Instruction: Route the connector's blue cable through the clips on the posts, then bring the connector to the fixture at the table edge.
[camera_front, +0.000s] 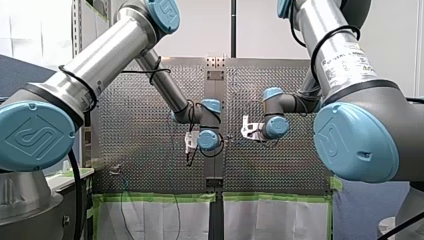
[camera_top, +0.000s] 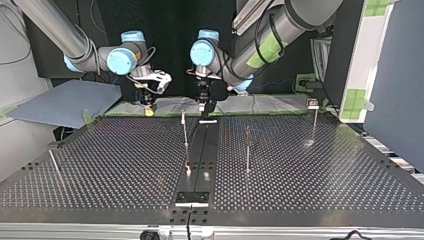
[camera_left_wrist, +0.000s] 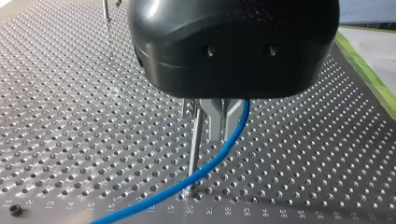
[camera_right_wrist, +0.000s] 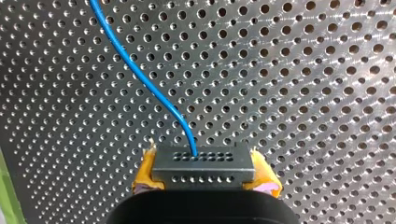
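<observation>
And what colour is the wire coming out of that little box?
Blue; the cable leaves the connector, best seen in the right wrist view.

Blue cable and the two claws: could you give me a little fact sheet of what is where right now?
connector: dark grey rectangular connector with rows of small holes
cable: thin blue cable, leaves the connector and curves away over the table
holder: my right gripper, yellow pads, shut on the connector
other arm: my left gripper, black, low beside a thin metal post; the cable passes alongside, grip unclear
surface: perforated metal table
</observation>
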